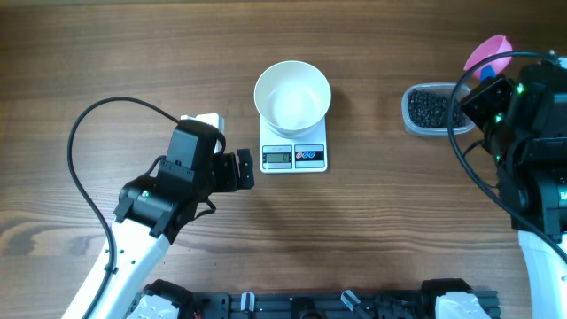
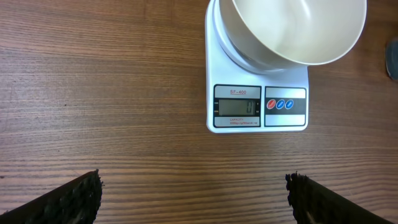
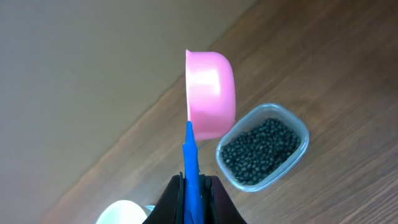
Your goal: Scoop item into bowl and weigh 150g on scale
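Overhead, you see the white bowl (image 1: 292, 96) sitting on the scale (image 1: 294, 155) at the middle of the table (image 1: 106, 53), its inside showing bare white. The scale's display and buttons face the robot. The black beans (image 1: 429, 109) lie in a clear tub (image 1: 409, 115) well to the right of the scale, on the table.

Your left hand (image 1: 244, 170) rests low just left of the scale, apart from it, with its jaws spread wide and gripping nothing. In the left wrist view the two dark fingers (image 2: 68, 199) stand at the bottom corners with bare wood between them; the scale (image 2: 256, 106) and the bowl (image 2: 292, 31) lie ahead and a little to the right. The display (image 2: 236, 107) is lit, but its digits are too small to read with certainty.

Your right hand (image 1: 485, 81) is at the right edge of the table by the tub, pressed together on the blue handle (image 3: 191, 168) of a pink scoop (image 3: 211, 93). In the right wrist view the scoop is turned on its side, its cup beside the near rim of the tub (image 3: 301, 134) and the beans (image 3: 261, 149). Whether it touches the tub you cannot tell, and its inside is turned out of sight.
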